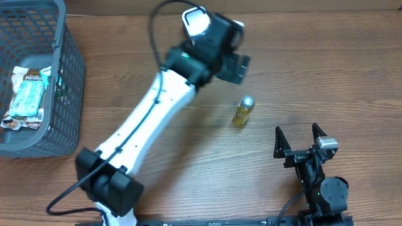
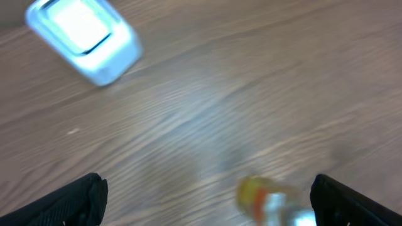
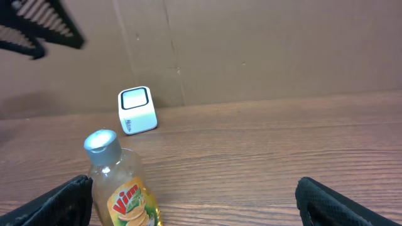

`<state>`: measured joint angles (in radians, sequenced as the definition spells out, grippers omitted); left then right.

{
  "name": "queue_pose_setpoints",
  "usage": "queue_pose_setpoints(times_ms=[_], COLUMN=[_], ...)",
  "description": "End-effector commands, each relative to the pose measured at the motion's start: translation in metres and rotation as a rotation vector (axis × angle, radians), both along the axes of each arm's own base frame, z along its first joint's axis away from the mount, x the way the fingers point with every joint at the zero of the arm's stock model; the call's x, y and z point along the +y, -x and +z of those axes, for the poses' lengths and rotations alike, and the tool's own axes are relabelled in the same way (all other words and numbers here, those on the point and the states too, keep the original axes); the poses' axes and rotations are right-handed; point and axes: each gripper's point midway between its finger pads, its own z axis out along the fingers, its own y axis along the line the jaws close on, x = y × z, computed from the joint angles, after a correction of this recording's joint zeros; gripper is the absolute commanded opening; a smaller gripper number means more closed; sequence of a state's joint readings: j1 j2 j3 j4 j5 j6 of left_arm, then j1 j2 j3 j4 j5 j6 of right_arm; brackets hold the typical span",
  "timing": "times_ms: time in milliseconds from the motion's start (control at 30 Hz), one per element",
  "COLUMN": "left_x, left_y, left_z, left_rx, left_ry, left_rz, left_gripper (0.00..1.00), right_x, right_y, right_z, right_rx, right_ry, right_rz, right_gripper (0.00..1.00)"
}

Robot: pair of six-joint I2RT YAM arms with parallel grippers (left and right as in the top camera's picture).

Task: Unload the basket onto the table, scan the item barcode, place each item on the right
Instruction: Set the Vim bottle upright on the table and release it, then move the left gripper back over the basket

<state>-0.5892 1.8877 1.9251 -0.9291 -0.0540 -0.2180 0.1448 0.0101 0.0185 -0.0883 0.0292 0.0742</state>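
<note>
Soft even light, motion-blurred bottle [image 2: 271, 199]

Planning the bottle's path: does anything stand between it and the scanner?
Nothing on the table does: bare wood lies between the bottle and the scanner. Only the open left gripper hangs above that stretch.

The left arm [image 1: 151, 113] stretches in a long diagonal from its base at the near left toward the far middle, its wrist bent and blurred. The left gripper [image 1: 236, 66] hangs with its fingers [image 2: 75, 202] spread wide, holding nothing. The right arm [image 1: 320, 182] sits folded low at the near right. The right gripper [image 1: 298, 139] points away from its base, fingers [image 3: 59, 202] wide apart and empty.
</note>
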Motion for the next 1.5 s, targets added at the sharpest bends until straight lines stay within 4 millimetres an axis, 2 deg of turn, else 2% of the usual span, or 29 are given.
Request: queue_pose_setpoints(times_ms=[0, 133, 233, 433, 1467], left_x=[0.051, 0.094, 0.118, 0.144, 0.147], left_y=[-0.013, -0.013, -0.01, -0.01, -0.011], left_z=[0.006, -0.006, -0.013, -0.017, -0.018], left_rx=[0.021, 0.101, 0.151, 0.186, 0.187], left_ry=[-0.021, -0.064, -0.086, -0.098, -0.097], left_rz=[0.104, 0.185, 0.231, 0.283, 0.29], left_gripper=[0.99, 1.0, 1.0, 0.99, 1.0], right_x=[0.0, 0.0, 0.0, 0.0, 0.0], right_y=[0.0, 0.0, 0.0, 0.0, 0.0], right_z=[-0.002, -0.002, -0.002, -0.002, -0.002], right_rx=[-0.004, -0.004, -0.004, -0.004, -0.004], right_ry=[0.003, 0.003, 0.003, 0.003, 0.004], right_rz=[0.002, 0.002, 0.002, 0.002, 0.002], right_gripper=[1.0, 1.0, 1.0, 1.0, 1.0])
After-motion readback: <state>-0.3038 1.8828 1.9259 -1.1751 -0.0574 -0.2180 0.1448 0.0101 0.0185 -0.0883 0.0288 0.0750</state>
